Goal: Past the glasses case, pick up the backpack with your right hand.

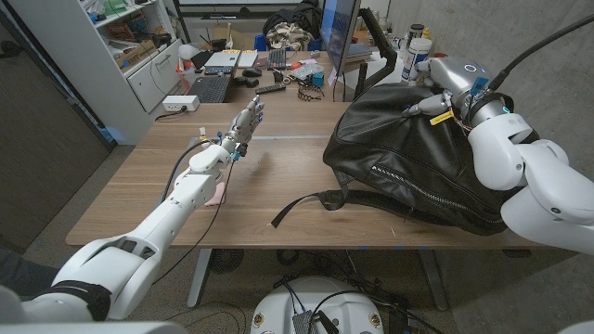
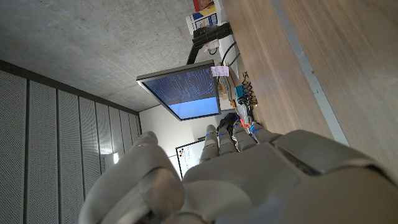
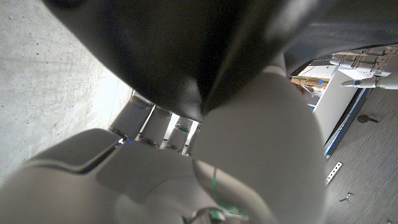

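Wooden table [image 1: 278,181] bears a black backpack [image 1: 418,153]; shelving [image 1: 139,46] behind.

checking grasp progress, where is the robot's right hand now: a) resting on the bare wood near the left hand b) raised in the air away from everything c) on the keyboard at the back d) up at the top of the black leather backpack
d: in the head view the right hand is at the top of the black leather backpack, and the right wrist view shows black material draped over its fingers.

Office or lab workspace: monitor [image 1: 340,37], keyboard [image 1: 210,88], cluttered white shelves [image 1: 130,42], concrete walls, wooden tabletop [image 1: 278,176].
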`<state>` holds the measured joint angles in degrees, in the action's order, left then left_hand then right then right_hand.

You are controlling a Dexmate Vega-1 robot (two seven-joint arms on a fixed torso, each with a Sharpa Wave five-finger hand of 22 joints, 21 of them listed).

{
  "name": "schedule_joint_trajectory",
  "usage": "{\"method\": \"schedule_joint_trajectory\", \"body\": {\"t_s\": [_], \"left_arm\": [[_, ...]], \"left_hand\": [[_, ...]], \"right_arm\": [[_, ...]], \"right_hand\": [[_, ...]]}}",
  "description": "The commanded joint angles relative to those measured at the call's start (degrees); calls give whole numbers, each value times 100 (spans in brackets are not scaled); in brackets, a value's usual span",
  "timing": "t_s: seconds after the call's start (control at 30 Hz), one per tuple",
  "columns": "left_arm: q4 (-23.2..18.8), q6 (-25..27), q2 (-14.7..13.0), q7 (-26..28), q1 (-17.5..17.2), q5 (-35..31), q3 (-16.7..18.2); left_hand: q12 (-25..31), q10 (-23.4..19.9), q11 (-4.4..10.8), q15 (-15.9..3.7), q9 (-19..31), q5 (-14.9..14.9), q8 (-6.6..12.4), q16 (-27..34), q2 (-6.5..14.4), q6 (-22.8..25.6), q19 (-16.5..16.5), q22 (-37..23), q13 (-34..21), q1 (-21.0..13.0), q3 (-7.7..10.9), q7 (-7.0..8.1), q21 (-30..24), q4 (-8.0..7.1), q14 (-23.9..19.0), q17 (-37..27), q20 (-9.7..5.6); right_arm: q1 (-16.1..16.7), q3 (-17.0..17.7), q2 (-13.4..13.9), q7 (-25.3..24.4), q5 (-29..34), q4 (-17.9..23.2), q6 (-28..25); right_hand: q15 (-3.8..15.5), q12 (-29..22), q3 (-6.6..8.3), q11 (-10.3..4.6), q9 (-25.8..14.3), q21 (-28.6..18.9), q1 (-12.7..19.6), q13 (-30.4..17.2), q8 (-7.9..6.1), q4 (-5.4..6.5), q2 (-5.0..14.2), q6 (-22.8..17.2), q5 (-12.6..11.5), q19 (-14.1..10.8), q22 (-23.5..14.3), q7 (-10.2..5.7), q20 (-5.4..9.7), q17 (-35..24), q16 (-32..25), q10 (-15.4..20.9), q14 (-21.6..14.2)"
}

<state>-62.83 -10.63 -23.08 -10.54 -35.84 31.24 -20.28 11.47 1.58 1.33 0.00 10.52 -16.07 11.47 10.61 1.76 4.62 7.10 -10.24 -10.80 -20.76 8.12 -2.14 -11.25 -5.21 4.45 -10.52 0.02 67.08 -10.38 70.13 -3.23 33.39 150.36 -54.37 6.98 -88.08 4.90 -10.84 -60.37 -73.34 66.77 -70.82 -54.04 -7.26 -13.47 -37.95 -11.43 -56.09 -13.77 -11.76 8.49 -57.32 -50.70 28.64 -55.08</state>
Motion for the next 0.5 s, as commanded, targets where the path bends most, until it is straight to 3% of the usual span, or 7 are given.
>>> {"method": "schedule_joint_trajectory", "body": {"t_s": [0.03,0.5], "left_arm": [[138,-9,22,-73,55,0,-9],[223,-33,26,-142,84,6,1]], "left_hand": [[32,-25,-2,0,29,20,9,28,57,62,34,-32,-26,-36,-13,-25,-33,-11,20,-15,-34],[31,-23,4,3,29,25,8,26,64,63,39,-32,-26,-41,-22,-27,-34,-8,26,-15,-29]], "right_arm": [[-152,287,36,204,-228,160,-145],[-658,625,73,578,-723,317,-492]], "right_hand": [[571,-47,-36,-14,-6,-56,2062,-15,-21,-5,2077,36,-27,23,14,3,473,18,-43,-24,-131],[572,-49,-29,-16,-6,-135,2076,-15,-38,-13,2082,38,-29,55,54,0,472,5,-110,-19,-134]]}}
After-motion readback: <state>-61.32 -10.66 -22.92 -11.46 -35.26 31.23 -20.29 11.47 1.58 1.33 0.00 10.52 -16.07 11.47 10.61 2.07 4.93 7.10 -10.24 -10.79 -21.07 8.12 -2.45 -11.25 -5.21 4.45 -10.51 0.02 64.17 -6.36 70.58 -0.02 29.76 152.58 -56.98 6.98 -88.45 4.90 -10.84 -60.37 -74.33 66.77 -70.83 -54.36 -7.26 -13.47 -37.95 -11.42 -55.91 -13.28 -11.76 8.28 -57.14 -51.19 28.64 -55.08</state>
